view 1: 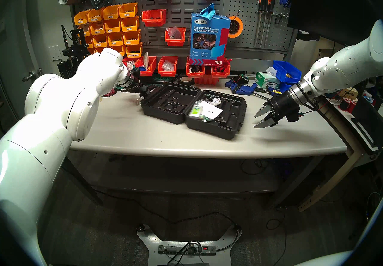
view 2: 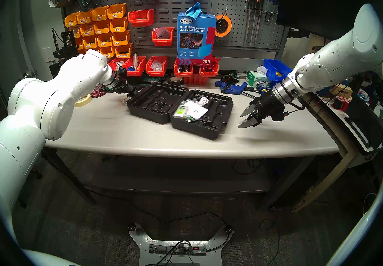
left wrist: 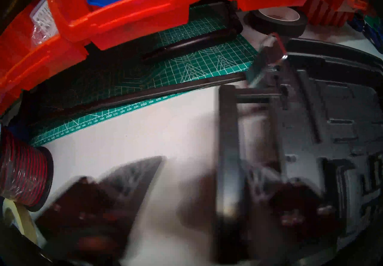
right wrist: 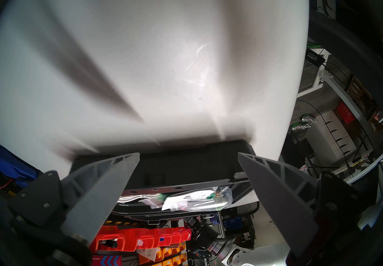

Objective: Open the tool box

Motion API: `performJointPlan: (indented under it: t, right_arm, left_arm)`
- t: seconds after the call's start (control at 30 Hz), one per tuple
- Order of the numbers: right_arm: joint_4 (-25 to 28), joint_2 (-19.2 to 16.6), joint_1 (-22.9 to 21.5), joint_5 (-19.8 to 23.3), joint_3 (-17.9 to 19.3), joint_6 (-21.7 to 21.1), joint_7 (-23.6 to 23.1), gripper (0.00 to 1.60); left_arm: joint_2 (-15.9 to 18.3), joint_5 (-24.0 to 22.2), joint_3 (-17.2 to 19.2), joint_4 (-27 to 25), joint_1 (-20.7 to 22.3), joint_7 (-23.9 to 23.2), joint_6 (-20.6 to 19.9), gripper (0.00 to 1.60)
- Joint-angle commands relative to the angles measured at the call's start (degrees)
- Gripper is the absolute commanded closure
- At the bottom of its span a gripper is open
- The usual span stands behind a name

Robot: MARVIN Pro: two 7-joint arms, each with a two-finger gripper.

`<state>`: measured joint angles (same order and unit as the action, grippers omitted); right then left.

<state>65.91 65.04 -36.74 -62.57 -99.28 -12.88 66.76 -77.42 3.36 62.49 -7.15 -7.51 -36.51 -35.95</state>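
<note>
The grey workbench takes up the middle of the room, and the tool box lies on it, roughly centred, opened out flat so both black moulded halves face up. Against the tool box, everything else falls into place. Behind it, at the back of the bench, stands the blue cleaning cloths box on top of red bins. To the tool box's right, close to it, the right gripper hangs low over the bare bench with its grey fingers spread wide, holding nothing. At the tool box's far left edge sits the left gripper, right at the black handle; the wrist picture is blurred there, with one finger on each side of the handle, so I cannot tell whether it grips. Inside the tool box's right half lie a white paper sheet, a small green-and-white packet and a coiled white cable.
</note>
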Motion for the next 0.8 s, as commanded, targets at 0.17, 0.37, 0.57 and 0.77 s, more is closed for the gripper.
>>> performJointPlan:
  t: [0.17, 0.37, 0.57, 0.77]
  right_arm:
    - [-0.03, 0.10, -0.60, -0.09, -0.08, -0.04, 0.00, 0.00]
    - [-0.04, 0.10, -0.58, -0.08, -0.08, -0.04, 0.00, 0.00]
    - [-0.07, 0.10, -0.56, -0.08, -0.07, -0.04, 0.01, 0.00]
    - [-0.04, 0.10, -0.59, -0.08, -0.08, -0.04, 0.00, 0.00]
  left_arm:
    - [0.62, -0.04, -0.02, 0.21, 1.94, -1.46, -2.15, 0.00]
    - [1.67, -1.04, 0.91, 0.21, 3.54, -4.27, -4.11, 0.00]
    - [3.00, -1.66, 1.56, -0.64, 5.45, -9.38, -4.84, 0.00]
    - [3.25, -1.60, 1.55, -1.09, 6.03, -11.31, -5.69, 0.00]
